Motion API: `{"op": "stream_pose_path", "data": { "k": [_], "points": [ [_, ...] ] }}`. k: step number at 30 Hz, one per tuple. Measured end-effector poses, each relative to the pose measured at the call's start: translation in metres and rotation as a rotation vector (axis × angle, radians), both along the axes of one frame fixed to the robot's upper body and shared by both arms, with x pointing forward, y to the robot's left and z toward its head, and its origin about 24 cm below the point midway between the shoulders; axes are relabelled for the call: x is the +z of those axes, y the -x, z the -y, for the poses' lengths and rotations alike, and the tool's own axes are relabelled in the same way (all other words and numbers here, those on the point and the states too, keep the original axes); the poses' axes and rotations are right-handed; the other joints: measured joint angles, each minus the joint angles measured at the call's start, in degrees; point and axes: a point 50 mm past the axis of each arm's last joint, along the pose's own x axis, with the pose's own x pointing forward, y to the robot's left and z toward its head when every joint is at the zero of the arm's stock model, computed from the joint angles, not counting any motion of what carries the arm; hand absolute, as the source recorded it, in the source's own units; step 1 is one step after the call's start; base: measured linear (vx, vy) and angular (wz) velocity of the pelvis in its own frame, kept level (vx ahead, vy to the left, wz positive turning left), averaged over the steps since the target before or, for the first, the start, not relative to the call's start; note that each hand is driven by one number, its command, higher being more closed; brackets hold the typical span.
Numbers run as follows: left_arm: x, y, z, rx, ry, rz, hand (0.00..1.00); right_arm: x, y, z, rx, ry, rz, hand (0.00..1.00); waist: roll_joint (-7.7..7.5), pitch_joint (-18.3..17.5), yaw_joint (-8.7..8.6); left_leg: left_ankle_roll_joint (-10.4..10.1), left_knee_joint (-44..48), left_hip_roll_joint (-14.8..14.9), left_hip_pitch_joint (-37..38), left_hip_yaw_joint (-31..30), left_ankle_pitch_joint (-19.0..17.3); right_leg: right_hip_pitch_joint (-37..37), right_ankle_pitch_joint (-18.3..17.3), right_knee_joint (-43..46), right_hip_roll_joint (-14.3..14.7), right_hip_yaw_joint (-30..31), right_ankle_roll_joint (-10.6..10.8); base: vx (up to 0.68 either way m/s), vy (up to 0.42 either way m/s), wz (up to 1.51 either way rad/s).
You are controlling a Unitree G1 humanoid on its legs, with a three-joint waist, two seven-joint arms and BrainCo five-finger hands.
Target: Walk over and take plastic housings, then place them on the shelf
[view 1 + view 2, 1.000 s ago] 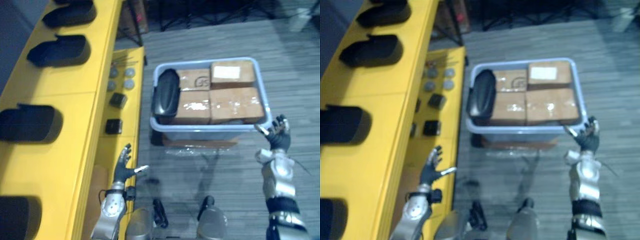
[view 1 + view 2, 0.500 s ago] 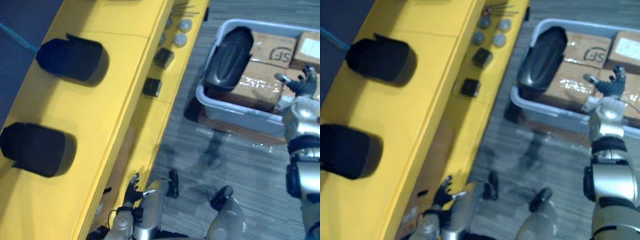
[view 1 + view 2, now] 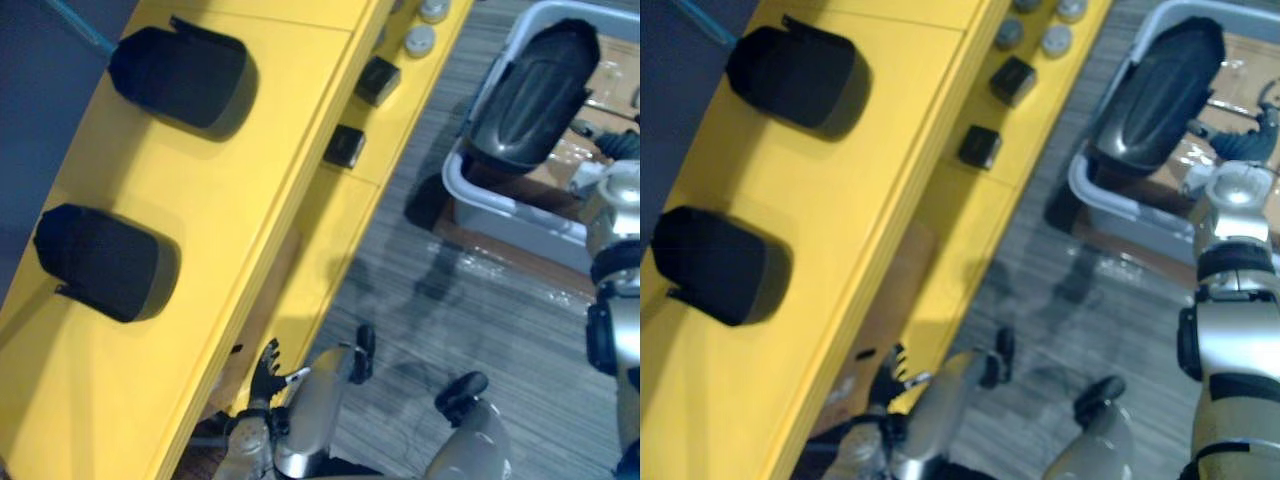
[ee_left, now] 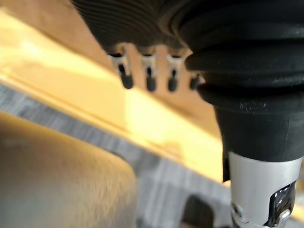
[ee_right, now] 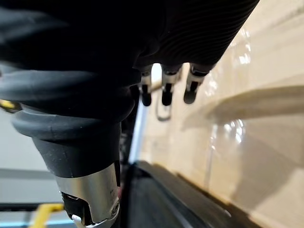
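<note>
My right hand [image 3: 1252,143], fingers straight and empty, hangs over the bin's [image 3: 470,195] cartons [image 3: 610,75], just beside the black housing [image 3: 530,95] at the shelf-side edge. It looks light, stiff and slick; I'd grip its long sides. Left hand [image 3: 268,365] open, low.

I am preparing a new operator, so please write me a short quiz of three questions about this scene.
1. True or false: the right hand is shut on the bin housing in the grey bin.
2. How many black shelf housings lie on top of the yellow shelf here? A one, B two, C four.
3. What lies beside the bin housing?
Key: 1 false, the hand is open and holds nothing; 2 B; 3 cardboard boxes.
</note>
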Motion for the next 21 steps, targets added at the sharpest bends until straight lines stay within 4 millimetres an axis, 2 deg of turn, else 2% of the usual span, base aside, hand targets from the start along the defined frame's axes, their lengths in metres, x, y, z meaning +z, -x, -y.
{"op": "stream_pose_path", "data": {
  "k": [3, 5, 9, 10, 16, 21],
  "points": [
    [-0.002, 0.002, 0.001, 0.003, 0.030, -0.014, 0.00, 0.000, 0.004, 0.008, -0.030, 0.001, -0.029, 0.00, 0.80, -0.6, 0.72, 0.0, -0.1, -0.3, -1.0, -0.5, 0.4, -0.7, -0.1, 0.2, -0.3, -0.5, 0.0, -0.02, -0.003, 0.12],
    [-0.005, 0.004, 0.004, -0.006, 0.048, -0.035, 0.00, 0.005, 0.012, 0.020, -0.099, 0.038, -0.064, 0.00, 2.11, -1.5, 1.26, 0.1, -0.3, -0.8, -2.2, -1.5, 0.5, -0.9, -0.2, 0.3, -0.6, -1.7, 0.1, -0.01, 0.014, 0.19],
    [-0.009, 0.007, 0.006, 0.003, 0.089, -0.060, 0.00, 0.013, 0.023, 0.034, -0.212, 0.063, -0.104, 0.00, 3.15, -2.3, 2.29, 0.2, -1.0, -1.2, -3.1, -2.1, 0.9, -1.2, -0.2, 0.0, -0.9, -3.0, 0.1, 0.01, 0.007, 0.14],
    [-0.009, 0.006, 0.007, -0.005, 0.092, -0.061, 0.00, 0.014, 0.027, 0.040, -0.255, 0.067, -0.123, 1.00, 3.43, -2.5, 2.85, 0.2, -1.0, -1.3, -3.2, -2.3, 1.0, -1.2, -0.2, -0.1, -0.8, -3.2, 0.1, 0.03, 0.004, 0.06],
    [-0.010, 0.007, 0.009, -0.006, 0.105, -0.071, 0.00, 0.019, 0.040, 0.052, -0.419, 0.072, -0.169, 1.00, 4.36, -3.2, 4.48, 0.1, -1.0, -1.3, -4.0, -3.2, 0.9, -0.9, -0.6, -0.8, -0.5, -4.8, -0.5, 0.03, -0.003, 0.07],
    [-0.012, 0.008, 0.009, 0.001, 0.123, -0.080, 0.00, 0.026, 0.052, 0.065, -0.469, 0.122, -0.250, 1.00, 4.73, -3.5, 5.26, -0.1, -2.3, -1.5, -4.0, -3.3, 1.2, -0.9, -0.7, -1.5, -0.4, -5.2, -0.5, 0.00, -0.001, 0.02]
  ]
}}
